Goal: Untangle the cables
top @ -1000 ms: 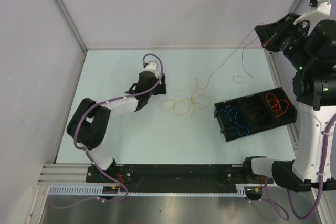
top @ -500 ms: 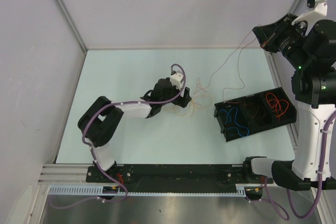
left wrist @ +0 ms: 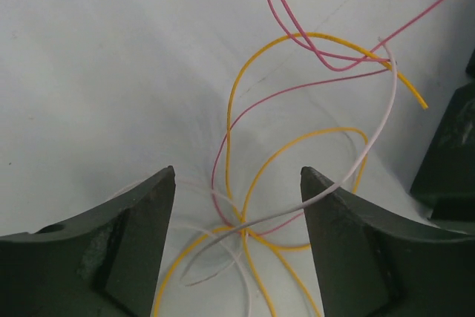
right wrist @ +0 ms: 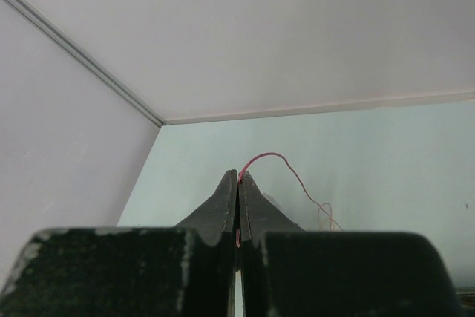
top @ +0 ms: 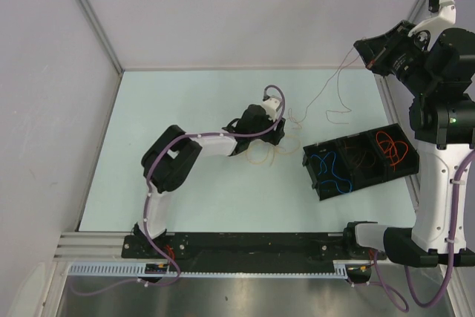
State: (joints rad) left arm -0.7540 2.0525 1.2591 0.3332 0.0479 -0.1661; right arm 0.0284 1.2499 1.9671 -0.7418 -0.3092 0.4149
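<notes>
Over the last second the left arm has swung from mid-counter out to the right, bringing its claw over the tangle of cables. That tangle lies on the pale counter, roughly in the middle and just left of the tray. The right arm stands tall at the counter's right edge, with its claw raised above the far right corner.

The black tray holds a blue cable in its left compartment and an orange cable in its right one (the middle compartment is too dark to read).

The left claw is spread wide and grips nothing. The knot lies on the counter between its jaws. There, a yellow cable and a pale cable cross a pink one. The right claw is pinched tight on the pink cable, which arcs out from the tips and trails down toward the tangle.
</notes>
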